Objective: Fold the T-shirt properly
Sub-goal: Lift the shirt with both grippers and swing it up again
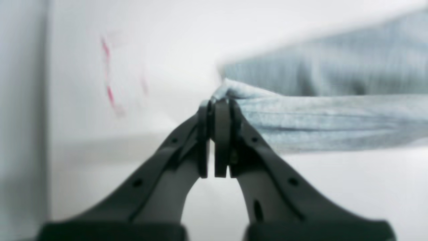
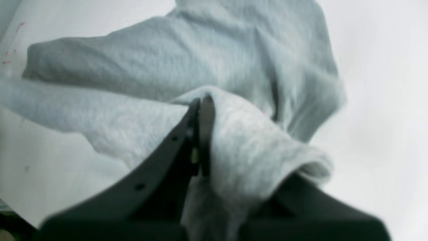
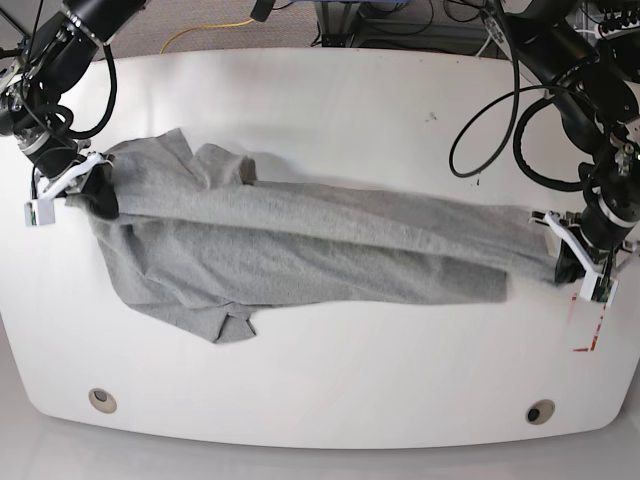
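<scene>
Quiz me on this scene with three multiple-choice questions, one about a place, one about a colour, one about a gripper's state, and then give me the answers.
1. Where are the red marks on the table?
A. Near the left gripper
B. Near the right gripper
C. Under the middle of the T-shirt

2. What colour is the T-shirt?
A. Black
B. Grey
C. Yellow

3. What is the left gripper doing?
A. Standing wide open
B. Resting on bare table
C. Pinching cloth

1: A, the red marks lie on the table just by the left gripper.
2: B, the T-shirt shows plain grey fabric.
3: C, its jaws are closed on an end of the cloth, which stretches away toward the right gripper.
</scene>
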`<state>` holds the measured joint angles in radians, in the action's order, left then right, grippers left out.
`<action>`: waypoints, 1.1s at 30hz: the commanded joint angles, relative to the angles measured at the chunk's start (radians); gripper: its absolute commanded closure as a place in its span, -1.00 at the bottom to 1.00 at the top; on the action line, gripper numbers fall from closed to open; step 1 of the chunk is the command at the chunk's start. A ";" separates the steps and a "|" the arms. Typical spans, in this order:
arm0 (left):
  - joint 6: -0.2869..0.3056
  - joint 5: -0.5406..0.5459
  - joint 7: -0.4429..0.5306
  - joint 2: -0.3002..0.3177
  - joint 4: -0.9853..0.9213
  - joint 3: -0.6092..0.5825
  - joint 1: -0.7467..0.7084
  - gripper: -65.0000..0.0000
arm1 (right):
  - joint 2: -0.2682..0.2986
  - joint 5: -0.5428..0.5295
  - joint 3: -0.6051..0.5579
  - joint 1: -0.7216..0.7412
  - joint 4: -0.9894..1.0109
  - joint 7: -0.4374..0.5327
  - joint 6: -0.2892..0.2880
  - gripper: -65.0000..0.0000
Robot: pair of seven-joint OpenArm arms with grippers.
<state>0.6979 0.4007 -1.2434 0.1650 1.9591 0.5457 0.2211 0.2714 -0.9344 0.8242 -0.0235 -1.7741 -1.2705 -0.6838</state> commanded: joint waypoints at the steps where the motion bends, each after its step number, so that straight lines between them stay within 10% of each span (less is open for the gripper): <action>1: 0.000 0.011 0.017 0.017 -0.004 -0.020 0.064 1.00 | 0.058 0.022 -0.027 0.061 0.023 0.025 0.000 1.00; 12: 0.000 -0.062 0.024 0.011 -0.183 -0.069 0.357 1.00 | 0.176 0.191 -0.253 0.448 0.271 0.032 0.000 1.00; 33: 0.000 -0.151 0.017 0.035 -0.257 -0.069 0.943 1.00 | 0.369 0.199 -0.704 1.141 0.397 0.035 0.000 1.00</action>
<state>0.7006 0.2470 -1.2652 0.1902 1.7226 0.4797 1.0882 0.6106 -0.7292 0.1356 1.0473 -1.3602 -1.2652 -0.6827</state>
